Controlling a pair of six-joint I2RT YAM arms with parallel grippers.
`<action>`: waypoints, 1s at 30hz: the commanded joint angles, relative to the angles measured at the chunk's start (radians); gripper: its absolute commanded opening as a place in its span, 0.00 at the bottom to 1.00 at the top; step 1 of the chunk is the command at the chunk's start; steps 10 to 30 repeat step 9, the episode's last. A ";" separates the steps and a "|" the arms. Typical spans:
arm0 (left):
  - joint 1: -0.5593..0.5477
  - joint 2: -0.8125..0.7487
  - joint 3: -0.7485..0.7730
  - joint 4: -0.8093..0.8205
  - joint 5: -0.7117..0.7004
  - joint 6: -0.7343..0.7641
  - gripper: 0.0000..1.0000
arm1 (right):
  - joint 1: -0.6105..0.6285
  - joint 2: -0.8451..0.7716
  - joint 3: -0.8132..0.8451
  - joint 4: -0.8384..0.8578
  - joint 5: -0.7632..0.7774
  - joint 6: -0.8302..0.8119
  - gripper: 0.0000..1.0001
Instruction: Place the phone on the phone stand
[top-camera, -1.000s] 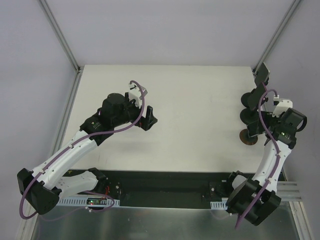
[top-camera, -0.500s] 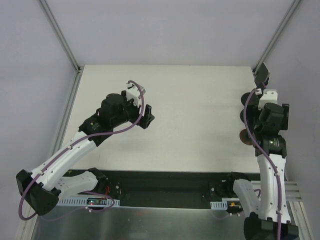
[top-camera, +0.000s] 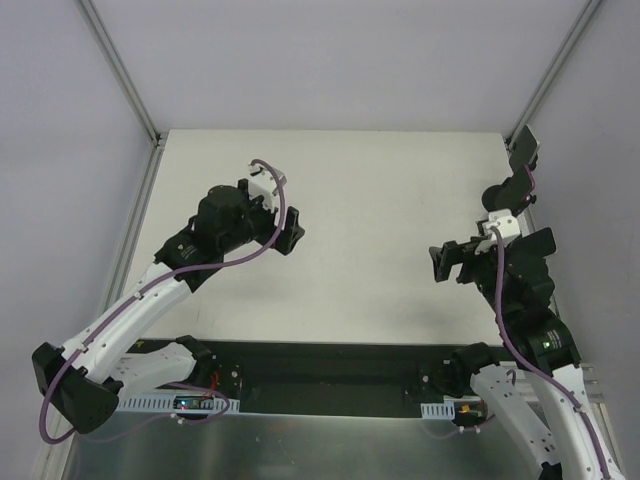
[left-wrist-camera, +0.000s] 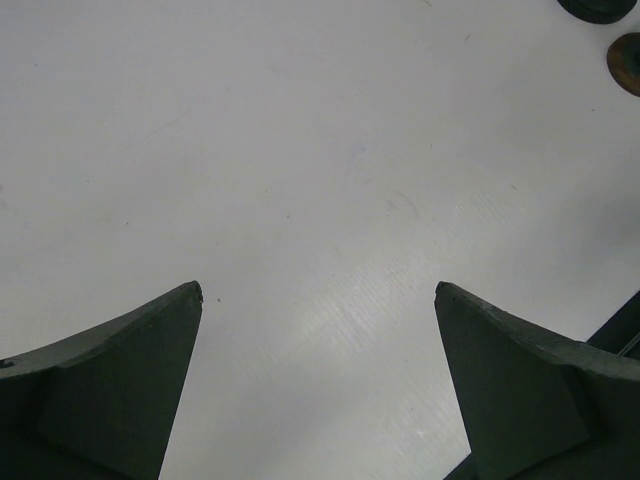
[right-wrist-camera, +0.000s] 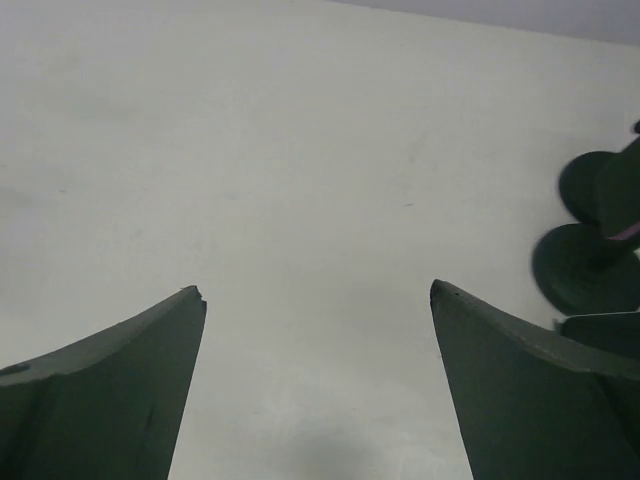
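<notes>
The phone stand (top-camera: 498, 195) stands at the far right edge of the table, with a black disc base and an upright pole. A dark flat rectangle (top-camera: 522, 147) sits tilted at its top; it looks like the phone, but I cannot tell it from the clamp head. My right gripper (top-camera: 442, 264) is open and empty, pointing left over bare table, to the near left of the stand. The right wrist view shows its open fingers (right-wrist-camera: 318, 290) and dark discs (right-wrist-camera: 582, 268) at the right edge. My left gripper (top-camera: 295, 232) is open and empty left of centre (left-wrist-camera: 318, 290).
A brown disc (left-wrist-camera: 627, 62) and a dark disc (left-wrist-camera: 600, 8) show at the left wrist view's top right corner. The white table (top-camera: 380, 190) ends at a metal frame post (top-camera: 560, 70) right behind the stand. A black strip (top-camera: 330, 365) runs along the near edge.
My right arm has swung away from the stand, toward the left and nearer, and its gripper now points left. My left gripper has shifted slightly up and left.
</notes>
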 joint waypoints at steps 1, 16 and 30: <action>0.012 -0.128 -0.035 0.103 0.012 0.032 0.99 | 0.005 -0.020 -0.046 0.206 -0.158 0.288 0.96; 0.012 -0.329 0.056 0.082 0.053 -0.008 0.99 | 0.005 -0.045 0.039 0.307 -0.325 0.368 0.96; 0.012 -0.329 0.056 0.082 0.053 -0.008 0.99 | 0.005 -0.045 0.039 0.307 -0.325 0.368 0.96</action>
